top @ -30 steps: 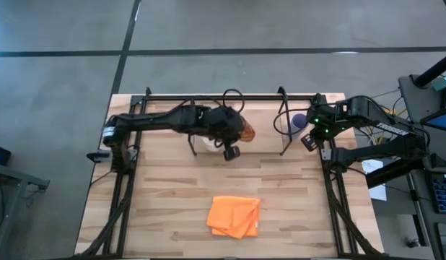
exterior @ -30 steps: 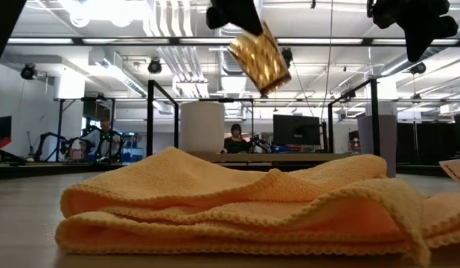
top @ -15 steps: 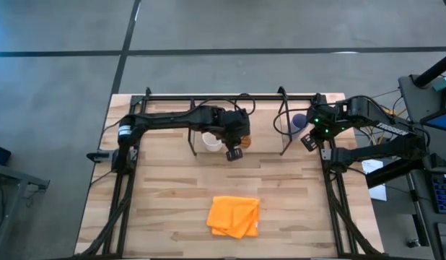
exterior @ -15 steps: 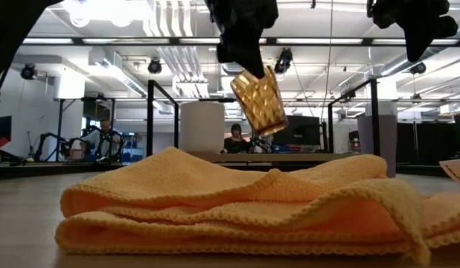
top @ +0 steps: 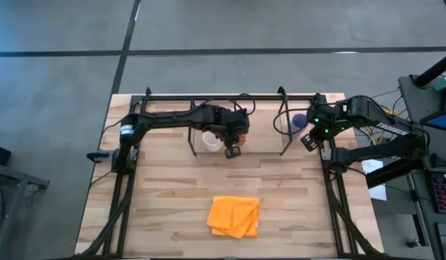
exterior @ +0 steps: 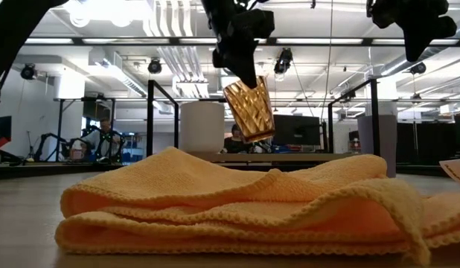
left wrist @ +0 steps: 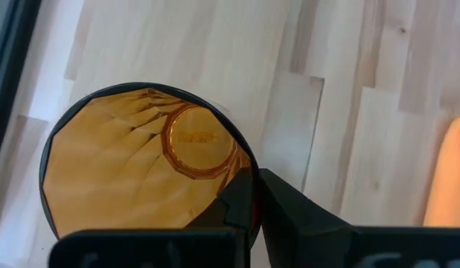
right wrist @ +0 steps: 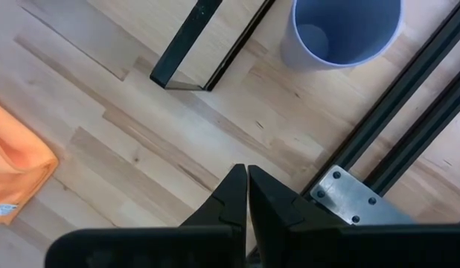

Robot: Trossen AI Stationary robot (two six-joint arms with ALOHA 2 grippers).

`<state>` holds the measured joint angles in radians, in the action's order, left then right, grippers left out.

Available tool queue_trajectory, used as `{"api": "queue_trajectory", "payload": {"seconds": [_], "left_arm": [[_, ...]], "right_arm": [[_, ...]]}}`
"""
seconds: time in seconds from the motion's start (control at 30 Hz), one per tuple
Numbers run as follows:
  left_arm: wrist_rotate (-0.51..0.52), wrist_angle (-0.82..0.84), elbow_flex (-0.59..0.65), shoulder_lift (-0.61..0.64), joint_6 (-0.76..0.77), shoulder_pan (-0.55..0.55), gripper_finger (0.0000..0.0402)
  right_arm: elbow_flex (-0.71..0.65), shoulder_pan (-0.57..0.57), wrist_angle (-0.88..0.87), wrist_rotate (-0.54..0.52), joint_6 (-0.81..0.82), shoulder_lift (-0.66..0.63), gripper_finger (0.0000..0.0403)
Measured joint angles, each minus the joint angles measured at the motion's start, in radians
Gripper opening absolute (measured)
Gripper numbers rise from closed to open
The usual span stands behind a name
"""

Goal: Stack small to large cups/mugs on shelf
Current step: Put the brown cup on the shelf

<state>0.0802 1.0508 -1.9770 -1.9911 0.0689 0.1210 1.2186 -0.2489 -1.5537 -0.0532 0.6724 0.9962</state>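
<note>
Pale wood bench [top: 172, 195] below. Left claw [top: 236, 136] clamped on tumbler [exterior: 248, 109], carried above shelf [top: 237, 101], beside mug [top: 211, 140]. Right claw [right wrist: 247, 195] closed, idle near cup [right wrist: 342, 30]. Next, probably: lower, release.

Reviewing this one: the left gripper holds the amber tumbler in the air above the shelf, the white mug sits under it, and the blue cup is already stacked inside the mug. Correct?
Not quite. The blue cup is not in the white mug; the right wrist view shows it standing empty on the table by itself, near the right gripper. The white mug sits beside the tumbler, not under it; the left gripper holds the amber tumbler in the air above the shelf.
</note>
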Motion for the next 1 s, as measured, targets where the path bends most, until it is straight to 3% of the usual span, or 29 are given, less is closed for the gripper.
{"api": "queue_trajectory", "payload": {"seconds": [1.0], "left_arm": [[-0.02,-0.004,0.066,-0.002,0.003,0.003,0.0]], "right_arm": [[0.0,0.0,0.018,0.0,0.0,0.0,0.0009]]}}
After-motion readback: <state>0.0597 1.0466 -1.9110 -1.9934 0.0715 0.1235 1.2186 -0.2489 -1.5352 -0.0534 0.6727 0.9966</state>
